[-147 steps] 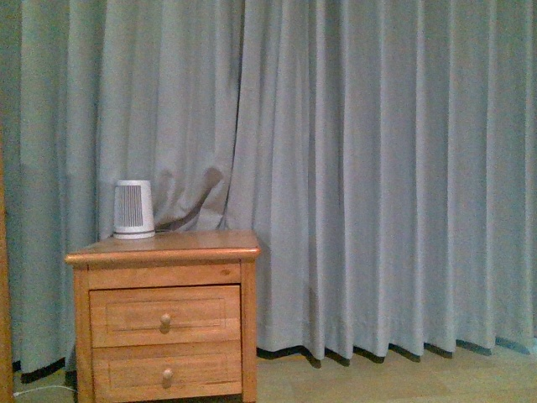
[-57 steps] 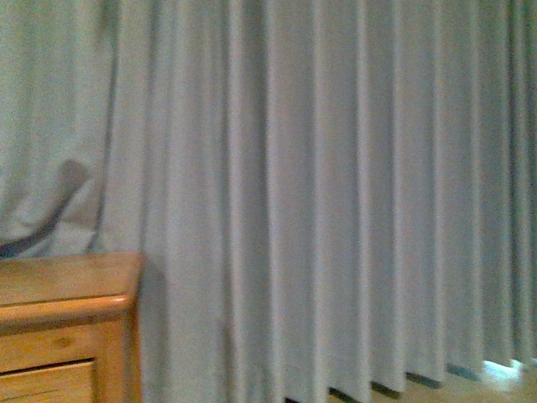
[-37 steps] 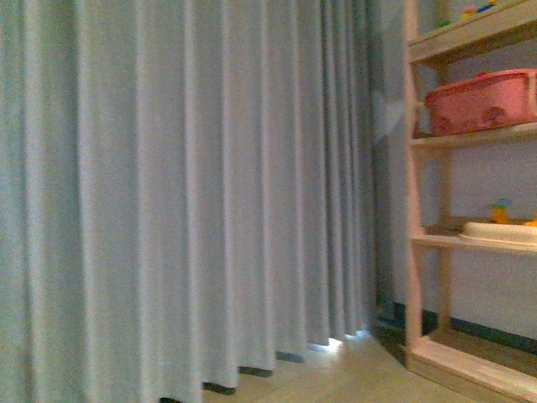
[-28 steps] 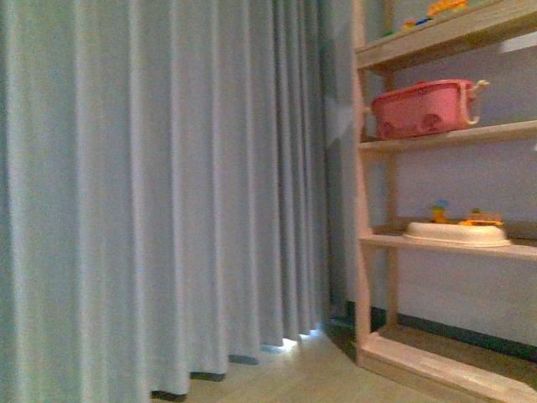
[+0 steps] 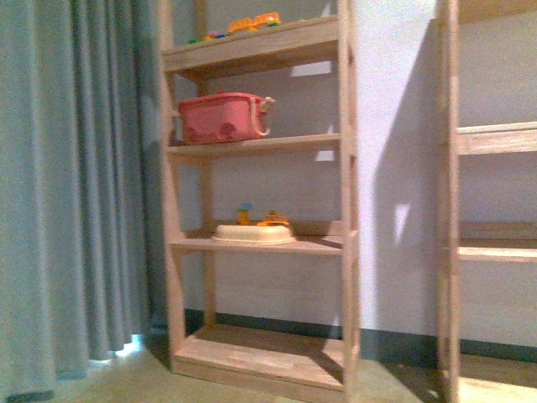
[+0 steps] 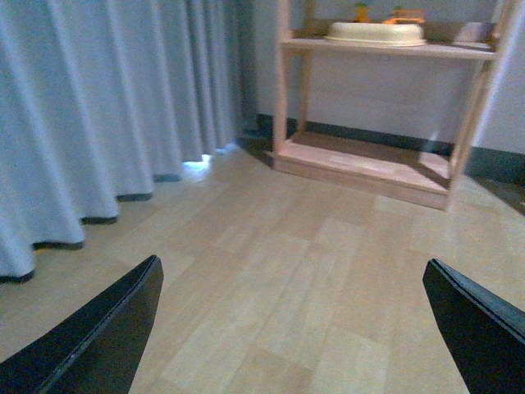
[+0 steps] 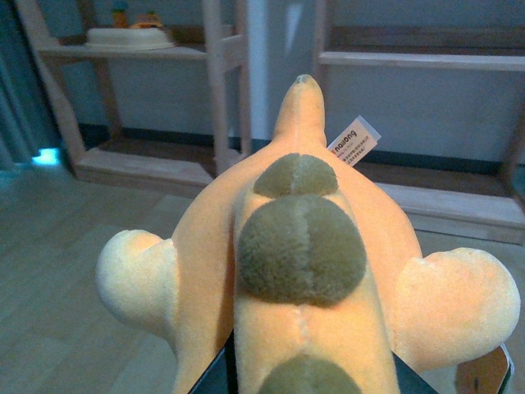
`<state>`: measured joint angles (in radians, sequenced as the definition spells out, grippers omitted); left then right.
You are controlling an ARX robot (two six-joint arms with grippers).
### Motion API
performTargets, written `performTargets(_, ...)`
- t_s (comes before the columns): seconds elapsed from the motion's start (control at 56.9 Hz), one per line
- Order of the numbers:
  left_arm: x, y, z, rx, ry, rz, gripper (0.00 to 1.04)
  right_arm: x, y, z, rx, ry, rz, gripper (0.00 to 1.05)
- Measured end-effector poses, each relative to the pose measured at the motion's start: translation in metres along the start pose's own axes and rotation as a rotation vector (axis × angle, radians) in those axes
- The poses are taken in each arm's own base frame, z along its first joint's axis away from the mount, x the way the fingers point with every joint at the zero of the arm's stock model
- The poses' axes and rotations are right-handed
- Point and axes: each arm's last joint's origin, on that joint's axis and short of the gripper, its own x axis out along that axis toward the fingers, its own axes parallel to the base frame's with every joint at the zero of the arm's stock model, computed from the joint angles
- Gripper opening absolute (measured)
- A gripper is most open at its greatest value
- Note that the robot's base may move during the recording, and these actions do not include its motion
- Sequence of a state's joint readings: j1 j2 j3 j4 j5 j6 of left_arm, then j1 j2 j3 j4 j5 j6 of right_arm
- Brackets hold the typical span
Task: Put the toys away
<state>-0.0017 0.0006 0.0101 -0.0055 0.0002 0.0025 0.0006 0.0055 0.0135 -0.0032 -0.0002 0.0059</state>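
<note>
Hanging at the far left of the front view is a grey-blue curtain (image 5: 59, 193), its folds reaching the floor (image 5: 126, 378). Just beside it to the right stands a wooden shelf unit (image 5: 344, 168) against a pale wall. Its top board carries small bright pieces (image 5: 252, 23), too blurred to name. The board below holds a pink basket (image 5: 222, 117), and the next one down holds a white dish (image 5: 252, 235) with small coloured bits behind it. Further right, part of a second shelf unit (image 5: 495, 138) shows at the frame's edge. Neither arm appears in this view.

The left wrist view shows the left hand (image 6: 291, 267) spread wide, its two black fingers (image 6: 90, 345) well apart with only bare floor between them.

The right wrist view is filled by the plush toy (image 7: 299, 246), orange with rounded olive-brown bumps along its back, stubby limbs out to each side and a white label (image 7: 354, 141) near its pointed tip. It sits in the right hand (image 7: 220, 377), whose dark parts press in on the toy from underneath, holding it clear of the floor and facing the shelves.
</note>
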Motion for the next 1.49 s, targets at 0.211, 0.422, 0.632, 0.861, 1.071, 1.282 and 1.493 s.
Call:
performTargets(0.211,0.0000,-0.0001,0.0000,0.000,0.000,-0.003,0.99,0.0000,-0.0003,0.0000,0.000,0.000,-0.009,0.10)
performTargets(0.422,0.0000,0.0000,0.0000,0.000,0.000,0.000,0.99,0.0000,0.0001,0.0000,0.000,0.000,0.004,0.10)
performTargets(0.632,0.0000,0.0000,0.0000,0.000,0.000,0.000,0.99,0.0000,0.0001,0.0000,0.000,0.000,0.003,0.10)
performTargets(0.861,0.0000,0.0000,0.0000,0.000,0.000,0.000,0.99,0.0000,0.0001,0.0000,0.000,0.000,0.003,0.10)
performTargets(1.071,0.0000,0.0000,0.0000,0.000,0.000,0.000,0.99,0.0000,0.0001,0.0000,0.000,0.000,0.003,0.10)
performTargets(1.282,0.0000,0.0000,0.0000,0.000,0.000,0.000,0.99,0.0000,0.0001,0.0000,0.000,0.000,0.003,0.10)
performTargets(1.493,0.0000,0.0000,0.0000,0.000,0.000,0.000,0.99,0.0000,0.0001,0.0000,0.000,0.000,0.002,0.10)
